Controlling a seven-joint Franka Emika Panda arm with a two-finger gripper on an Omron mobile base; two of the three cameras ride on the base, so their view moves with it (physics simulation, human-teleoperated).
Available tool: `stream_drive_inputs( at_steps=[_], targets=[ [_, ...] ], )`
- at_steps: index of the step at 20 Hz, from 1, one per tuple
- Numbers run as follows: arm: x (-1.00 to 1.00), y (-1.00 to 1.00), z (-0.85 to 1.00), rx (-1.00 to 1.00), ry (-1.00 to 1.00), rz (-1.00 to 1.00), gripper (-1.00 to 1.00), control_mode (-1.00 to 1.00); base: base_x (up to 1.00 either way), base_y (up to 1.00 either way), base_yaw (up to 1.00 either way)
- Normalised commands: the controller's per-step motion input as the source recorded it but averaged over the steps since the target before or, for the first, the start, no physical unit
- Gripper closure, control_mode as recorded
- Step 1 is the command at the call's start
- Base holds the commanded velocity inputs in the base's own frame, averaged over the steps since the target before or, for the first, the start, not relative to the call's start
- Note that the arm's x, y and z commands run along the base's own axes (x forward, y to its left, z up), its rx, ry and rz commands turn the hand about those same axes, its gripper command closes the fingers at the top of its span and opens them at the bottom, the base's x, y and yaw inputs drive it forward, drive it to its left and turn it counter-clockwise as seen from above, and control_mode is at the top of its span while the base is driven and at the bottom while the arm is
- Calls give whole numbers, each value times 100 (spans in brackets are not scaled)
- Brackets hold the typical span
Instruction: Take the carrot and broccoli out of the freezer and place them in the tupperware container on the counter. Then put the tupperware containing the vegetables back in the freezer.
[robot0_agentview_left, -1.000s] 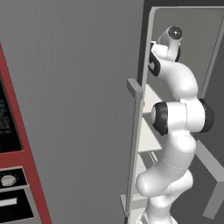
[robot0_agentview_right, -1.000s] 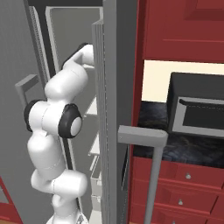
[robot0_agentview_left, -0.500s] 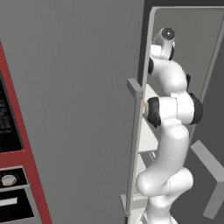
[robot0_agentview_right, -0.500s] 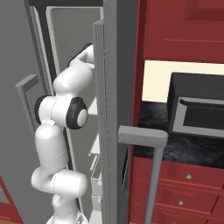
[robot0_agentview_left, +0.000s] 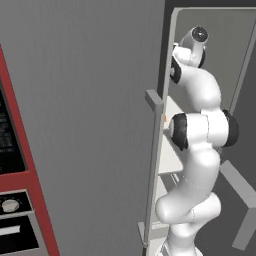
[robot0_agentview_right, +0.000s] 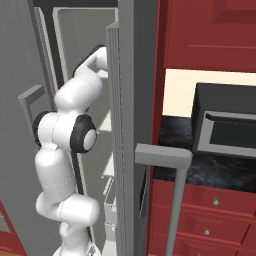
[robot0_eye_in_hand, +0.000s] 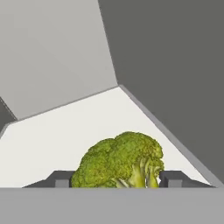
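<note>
At freezer (robot0_agentview_right: 127, 100) shelf | broccoli (robot0_eye_in_hand: 119, 161) between gripper (robot0_eye_in_hand: 114, 178) fingertips

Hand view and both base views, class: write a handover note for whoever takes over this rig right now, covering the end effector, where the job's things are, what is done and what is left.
End effector: inside the tall plain grey freezer, fingertips either side of the lumpy yellow-green broccoli floret; whether it is gripped cannot be told.
Broccoli is at the white freezer shelf, whether resting or lifted cannot be told.
A tiny orange speck, probably the carrot, shows at the shelf edge in the left base view.
Black marbled stone counter lies to the right; the tupperware container is not visible there.
Done: freezer open, arm reached in.
Left: move both vegetables to the container, return the container to the freezer.
</note>
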Motion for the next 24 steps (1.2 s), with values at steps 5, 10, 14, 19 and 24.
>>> stream_drive_inputs(
  at_steps=[5, 10, 14, 19, 24],
  targets=[
    [-100, -1, -4, 4, -21, 0, 100, -100, 0, 0, 0],
    [-100, 0, 12, 2, -11, 0, 100, -100, 0, 0, 0],
    [-100, 6, 32, 0, 2, 0, 100, -100, 0, 0, 0],
    [-100, 35, 26, 0, 12, 0, 100, -100, 0, 0, 0],
    [-100, 37, 2, 0, 22, 0, 100, -100, 0, 0, 0]
  ],
)
